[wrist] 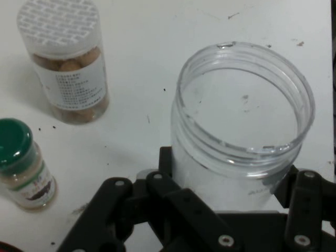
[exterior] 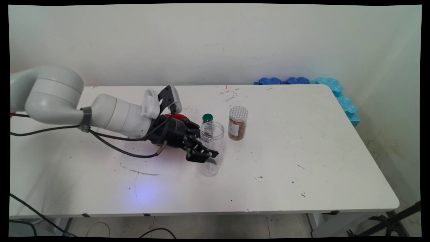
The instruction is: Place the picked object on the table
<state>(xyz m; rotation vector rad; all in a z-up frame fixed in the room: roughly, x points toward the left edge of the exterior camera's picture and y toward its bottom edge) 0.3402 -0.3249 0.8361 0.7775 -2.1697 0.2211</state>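
A clear, lidless plastic jar [exterior: 212,168] [wrist: 244,105] stands upright on the white table [exterior: 285,151]. My gripper [exterior: 208,145] [wrist: 236,173] reaches in low from the left and is shut on the jar's body, one finger [wrist: 167,160] on each side. Just behind the jar stands a small spice bottle with a green lid [exterior: 207,118] [wrist: 21,163]. To its right is a white-lidded jar of brown nuts [exterior: 238,123] [wrist: 65,63]. Neither touches the clear jar.
A red object [exterior: 177,116] shows partly behind the wrist. Blue foam pieces [exterior: 285,81] and cyan ones [exterior: 344,101] line the table's far right corner and edge. Black cables [exterior: 114,148] hang from the arm onto the table.
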